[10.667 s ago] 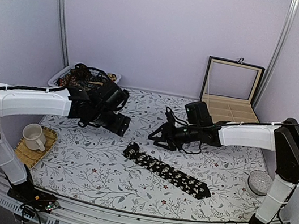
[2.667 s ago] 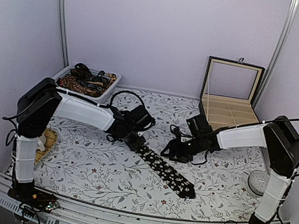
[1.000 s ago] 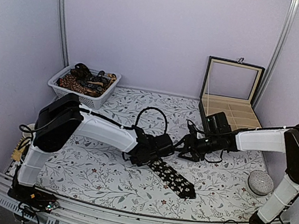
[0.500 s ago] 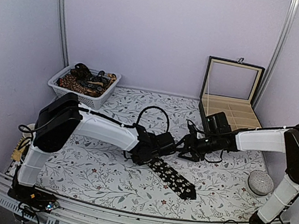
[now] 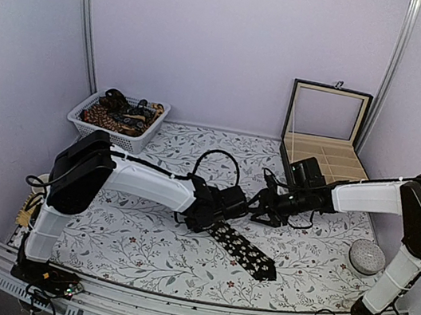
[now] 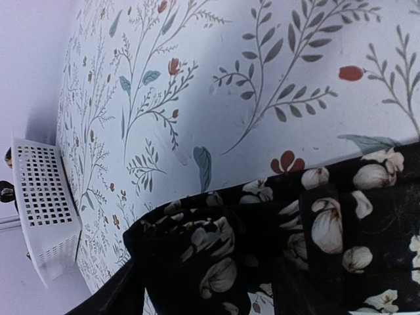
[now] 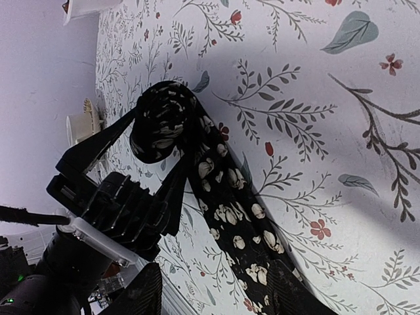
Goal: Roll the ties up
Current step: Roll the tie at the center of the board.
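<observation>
A black tie with pale flowers lies near the middle of the table. One end of it is wound into a roll, seen close up in the left wrist view; the rest lies flat. My left gripper is low at that rolled end. Its two fingers stand apart on either side of the roll, open. My right gripper hovers just right of the roll, open, its fingers straddling the flat part without touching it.
A white basket with more ties stands at the back left. An open compartment box is at the back right. A grey round object sits at the right, and a woven mat lies at the left edge.
The left fingers have spread wider around the roll in the last second. Both arms have hardly moved in that second. Earlier the tie lay longer and flatter; now its left end is rolled.
</observation>
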Robot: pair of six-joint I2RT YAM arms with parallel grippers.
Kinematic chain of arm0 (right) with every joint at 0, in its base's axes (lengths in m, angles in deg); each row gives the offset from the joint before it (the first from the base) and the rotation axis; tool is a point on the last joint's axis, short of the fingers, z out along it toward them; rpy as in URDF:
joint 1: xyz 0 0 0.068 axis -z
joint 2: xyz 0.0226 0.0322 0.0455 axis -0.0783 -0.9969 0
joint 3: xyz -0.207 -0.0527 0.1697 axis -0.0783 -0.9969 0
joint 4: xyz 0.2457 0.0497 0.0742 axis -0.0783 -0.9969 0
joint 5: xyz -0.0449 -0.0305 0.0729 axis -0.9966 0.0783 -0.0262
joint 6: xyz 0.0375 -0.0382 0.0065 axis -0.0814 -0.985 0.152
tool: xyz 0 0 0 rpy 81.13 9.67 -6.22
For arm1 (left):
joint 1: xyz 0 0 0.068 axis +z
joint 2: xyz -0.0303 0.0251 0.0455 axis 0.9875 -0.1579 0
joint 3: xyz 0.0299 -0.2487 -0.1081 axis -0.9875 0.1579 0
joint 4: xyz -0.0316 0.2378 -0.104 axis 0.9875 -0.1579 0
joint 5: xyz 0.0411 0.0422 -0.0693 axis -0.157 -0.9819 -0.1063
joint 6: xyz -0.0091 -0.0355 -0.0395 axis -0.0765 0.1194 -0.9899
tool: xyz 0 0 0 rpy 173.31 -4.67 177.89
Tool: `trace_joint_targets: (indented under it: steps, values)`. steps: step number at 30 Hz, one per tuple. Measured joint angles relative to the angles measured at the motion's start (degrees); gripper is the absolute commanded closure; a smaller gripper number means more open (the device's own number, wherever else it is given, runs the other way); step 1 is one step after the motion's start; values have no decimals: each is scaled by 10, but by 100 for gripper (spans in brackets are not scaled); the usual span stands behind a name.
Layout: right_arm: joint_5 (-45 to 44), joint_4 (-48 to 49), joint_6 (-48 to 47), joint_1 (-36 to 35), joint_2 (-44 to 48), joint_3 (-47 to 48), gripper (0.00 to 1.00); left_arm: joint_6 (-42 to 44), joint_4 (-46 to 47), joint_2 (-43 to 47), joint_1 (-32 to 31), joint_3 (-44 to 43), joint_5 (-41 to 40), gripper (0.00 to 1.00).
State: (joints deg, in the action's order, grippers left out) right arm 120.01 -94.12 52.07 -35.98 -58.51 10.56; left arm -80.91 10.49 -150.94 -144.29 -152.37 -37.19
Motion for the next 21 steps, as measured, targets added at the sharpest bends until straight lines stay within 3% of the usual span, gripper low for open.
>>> trace_joint_targets:
  steps: [7, 18, 21]
  values:
    - [0, 0, 2, 0, 0, 0, 46, 5, 0, 0, 0, -7, 1, 28]
    - [5, 1, 3, 0, 0, 0, 46, 9, 0, 13, 0, -18, 18, 1]
    - [6, 1, 3, 0, 0, 0, 47, 5, 1, 34, -2, -18, 47, 0]
